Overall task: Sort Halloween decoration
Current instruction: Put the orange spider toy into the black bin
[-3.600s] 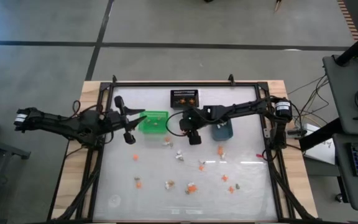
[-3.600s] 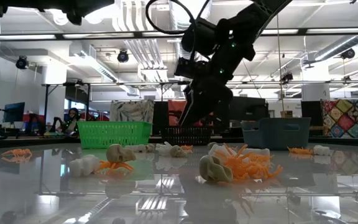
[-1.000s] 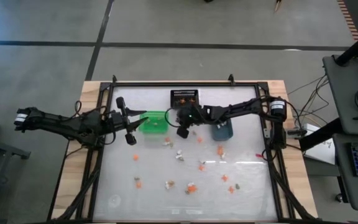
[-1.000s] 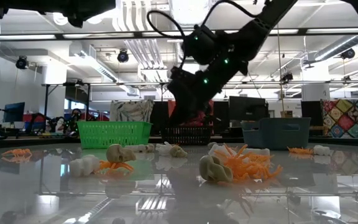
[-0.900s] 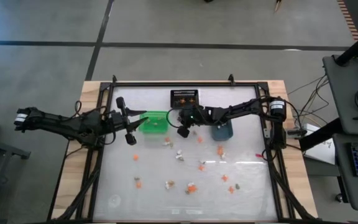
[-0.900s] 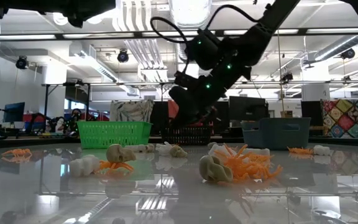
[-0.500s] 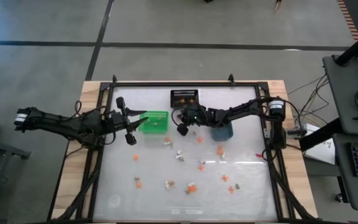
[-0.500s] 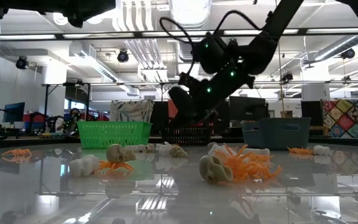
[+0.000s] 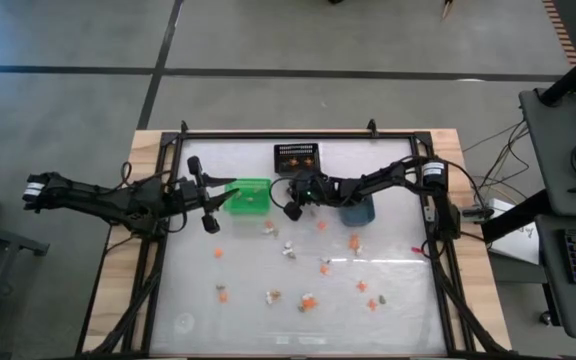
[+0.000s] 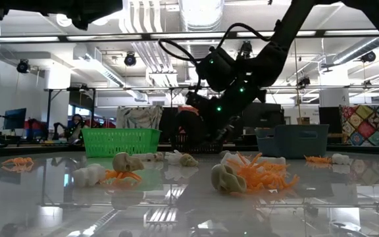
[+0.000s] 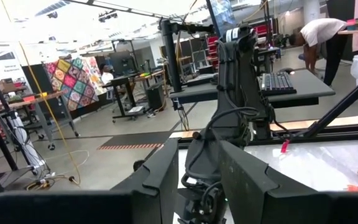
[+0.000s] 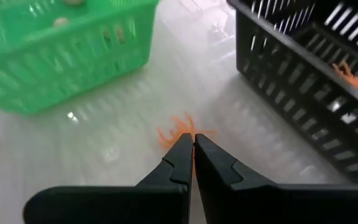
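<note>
Halloween decoration trinkets, orange, white and tan, lie scattered over the table's middle and near part (image 9: 308,300) (image 10: 262,172). My right gripper (image 9: 289,209) (image 12: 193,142) hovers low between the green bin (image 9: 247,195) (image 12: 55,50) and the black mesh bin (image 9: 297,156) (image 12: 303,81). It is shut on an orange spider trinket (image 12: 180,130). My left gripper (image 9: 220,195) (image 11: 197,168) waits open with nothing in it, just left of the green bin. My right gripper pinches the orange spider trinket at its middle (image 12: 185,127), between the free ends of its two fingers. The fingers slant down from the table's right side. The spider's thin legs spread out around the tips. Whether it is clear of the table, I cannot tell.
A blue-grey bin (image 9: 358,211) (image 10: 291,139) stands right of my right gripper. The green bin holds a few pale trinkets (image 12: 114,34) and the black mesh bin two orange ones (image 12: 353,78). A dark frame (image 9: 298,134) runs around the table.
My right arm's wrist has swung and tipped a little, while its fingertips stay between the green bin and the black mesh bin. The left arm and the scattered trinkets have kept still.
</note>
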`<state>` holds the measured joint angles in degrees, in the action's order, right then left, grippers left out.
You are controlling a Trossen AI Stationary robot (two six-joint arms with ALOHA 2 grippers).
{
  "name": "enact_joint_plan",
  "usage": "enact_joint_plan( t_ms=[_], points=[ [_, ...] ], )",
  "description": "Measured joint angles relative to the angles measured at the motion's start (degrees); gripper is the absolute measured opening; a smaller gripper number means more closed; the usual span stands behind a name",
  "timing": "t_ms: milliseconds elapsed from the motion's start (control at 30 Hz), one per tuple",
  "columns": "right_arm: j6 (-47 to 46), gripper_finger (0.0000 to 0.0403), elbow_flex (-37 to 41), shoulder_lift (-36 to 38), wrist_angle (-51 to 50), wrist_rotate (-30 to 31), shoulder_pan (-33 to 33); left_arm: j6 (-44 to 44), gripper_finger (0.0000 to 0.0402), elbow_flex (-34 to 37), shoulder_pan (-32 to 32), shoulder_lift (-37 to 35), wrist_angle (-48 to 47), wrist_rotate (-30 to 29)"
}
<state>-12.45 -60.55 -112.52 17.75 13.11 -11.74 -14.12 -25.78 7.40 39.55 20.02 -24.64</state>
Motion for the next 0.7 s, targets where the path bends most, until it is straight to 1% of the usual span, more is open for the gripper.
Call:
enact_joint_plan(
  t_ms=[233,367,433,600,700],
  points=[
    [-0.5,0.0009,0.1,0.0,-2.0,0.0,1.4,-0.4,0.0098,0.0,0.0,0.0,0.0,0.0],
    [-1.2,0.0009,0.1,0.7,-4.8,0.0,2.6,-0.2,0.0098,0.0,0.0,0.0,0.1,0.0],
    [-1.3,0.0009,0.0,1.3,-6.7,-0.9,3.3,-0.2,0.0098,0.0,0.0,0.0,0.1,0.0],
    [-3.2,0.0009,0.2,4.7,-13.6,-1.7,5.0,1.5,0.0098,0.0,0.0,0.4,0.0,0.0],
    [-3.5,0.0009,0.2,8.2,-16.1,-1.8,5.7,3.0,0.0098,0.0,0.0,2.0,0.3,0.4]
  ],
)
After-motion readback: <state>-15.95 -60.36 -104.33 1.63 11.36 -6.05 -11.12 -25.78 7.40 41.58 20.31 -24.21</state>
